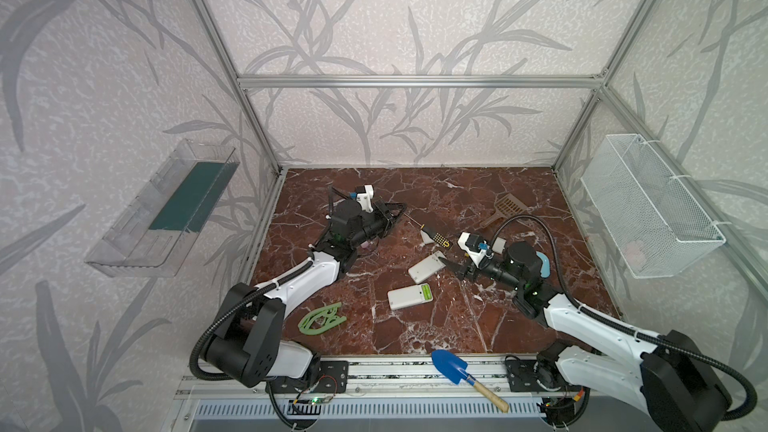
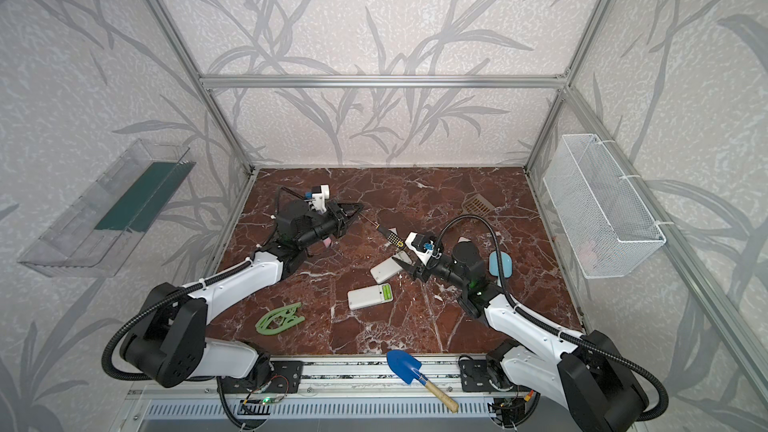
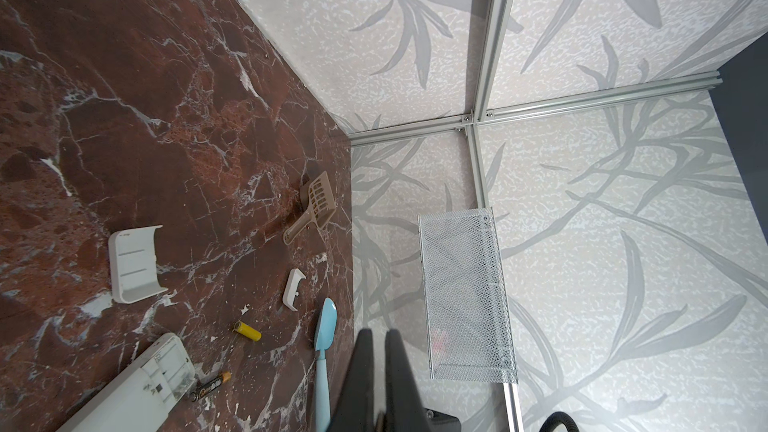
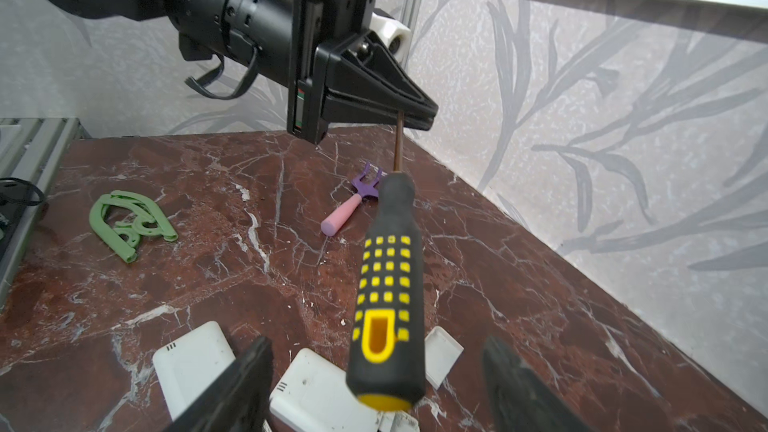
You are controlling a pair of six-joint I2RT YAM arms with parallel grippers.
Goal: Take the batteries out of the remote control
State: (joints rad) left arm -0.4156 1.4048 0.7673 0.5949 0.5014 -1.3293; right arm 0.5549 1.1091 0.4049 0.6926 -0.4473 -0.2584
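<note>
My left gripper (image 1: 392,218) (image 3: 376,332) is shut on the thin metal shaft of the black-and-yellow screwdriver (image 4: 388,284), held above the table. The handle points at my right gripper (image 4: 378,367) (image 1: 453,268). That gripper is open, with a finger on each side of the handle's end and not touching it. Beneath lie two white remotes. One remote (image 1: 426,268) has an open, empty compartment (image 3: 170,367). The other remote (image 1: 405,297) holds light green batteries (image 1: 426,292). In the left wrist view a yellow battery (image 3: 247,331) and a black-and-orange battery (image 3: 210,386) lie loose on the marble.
A white battery cover (image 3: 135,263) (image 3: 294,288), a light blue spoon (image 3: 324,347) and a beige scoop (image 1: 503,207) lie right of the remotes, and another white cover lies behind them. A green hanger (image 1: 322,317) and a pink-handled fork (image 4: 353,201) lie left. A mesh basket (image 1: 648,205) hangs on the right wall. A blue shovel (image 1: 451,367) rests on the front rail.
</note>
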